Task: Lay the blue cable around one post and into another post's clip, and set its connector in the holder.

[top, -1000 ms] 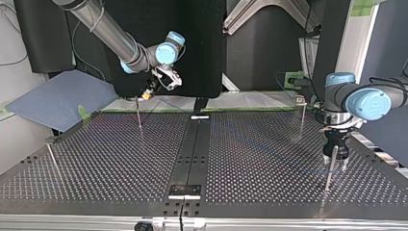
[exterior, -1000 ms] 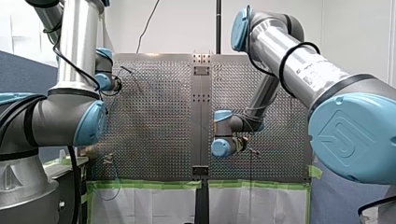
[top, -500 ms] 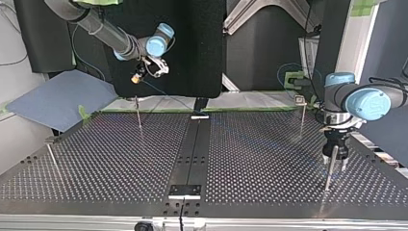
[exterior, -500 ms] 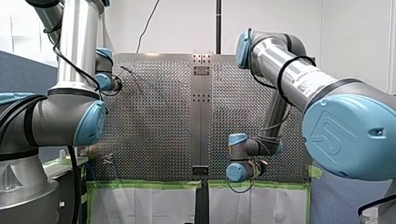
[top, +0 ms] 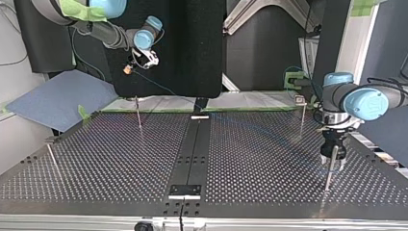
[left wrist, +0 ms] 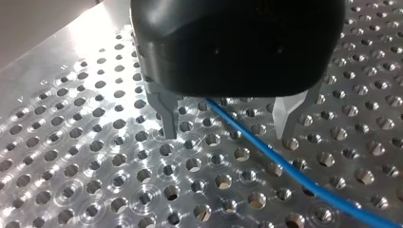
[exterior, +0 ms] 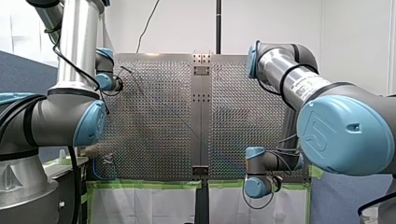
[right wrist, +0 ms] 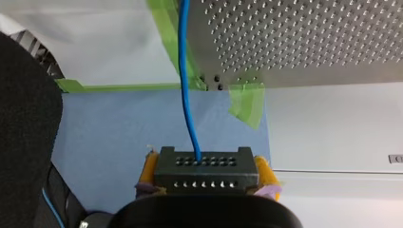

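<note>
Right end effector point(right wrist: 206, 172): clamped on the black connector point(right wrist: 205, 183), yellow pads either side, off the desk's point(right wrist: 304, 42) taped corner.
Left end effector point(left wrist: 227, 122): fingers apart, straddling the blue cable point(left wrist: 266, 159) low over the desk.
Cable: runs from the connector across the desk.
Risk: nothing pinches the cable at the left, so a pull from the right could drag it clear of the post point(top: 327, 180).

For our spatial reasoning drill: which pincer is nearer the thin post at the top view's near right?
Left. My left pincer hangs just by that post; my right pincer, holding the connector, is raised high at that view's far left.
</note>
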Tool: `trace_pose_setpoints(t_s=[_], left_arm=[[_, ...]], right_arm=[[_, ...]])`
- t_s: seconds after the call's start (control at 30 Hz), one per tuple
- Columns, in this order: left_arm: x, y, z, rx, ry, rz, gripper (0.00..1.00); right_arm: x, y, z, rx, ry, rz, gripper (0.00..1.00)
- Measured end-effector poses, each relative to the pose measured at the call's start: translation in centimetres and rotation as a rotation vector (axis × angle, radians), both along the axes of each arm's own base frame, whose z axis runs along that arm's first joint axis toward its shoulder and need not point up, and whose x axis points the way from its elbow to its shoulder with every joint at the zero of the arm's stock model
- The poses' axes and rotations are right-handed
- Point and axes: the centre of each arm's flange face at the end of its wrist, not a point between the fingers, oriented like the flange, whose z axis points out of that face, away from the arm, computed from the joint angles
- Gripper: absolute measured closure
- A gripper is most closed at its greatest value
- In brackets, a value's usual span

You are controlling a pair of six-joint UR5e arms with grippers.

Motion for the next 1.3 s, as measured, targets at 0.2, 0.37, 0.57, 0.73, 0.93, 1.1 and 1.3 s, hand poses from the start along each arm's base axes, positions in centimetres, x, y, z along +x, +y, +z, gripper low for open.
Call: trace_pose_setpoints(t_s=[0.2, 0.37, 0.57, 0.73, 0.93, 1.1, 1.3], left_arm=[[0.0, -0.4, 0.0, 0.000, 0.000, -0.006, 0.00], [0.0, -0.5, 0.0, 0.000, 0.000, -0.007, 0.00], [0.0, -0.6, 0.0, 0.000, 0.000, -0.008, 0.00], [0.0, -0.6, 0.0, 0.000, 0.000, -0.008, 0.00], [0.0, -0.7, 0.0, 0.000, 0.000, -0.011, 0.00], [0.0, -0.9, 0.0, 0.000, 0.000, -0.013, 0.00], [0.0, -1.0, 0.0, 0.000, 0.000, -0.016, 0.00]], right_arm=[[-2.4, 0.2, -0.6, 0.001, -0.034, -0.007, 1.00], [-4.9, 0.7, -1.3, 0.024, -0.047, -0.012, 1.00], [-7.8, 2.0, -2.1, 0.084, -0.051, -0.018, 1.00], [-9.3, 1.7, -2.4, 0.099, -0.068, -0.023, 1.00], [-10.9, 0.6, -3.2, 0.095, -0.091, -0.027, 1.00], [-12.2, -0.4, -4.6, 0.111, -0.119, -0.049, 1.00], [-14.3, -1.5, -5.6, 0.103, -0.108, -0.078, 1.00]])
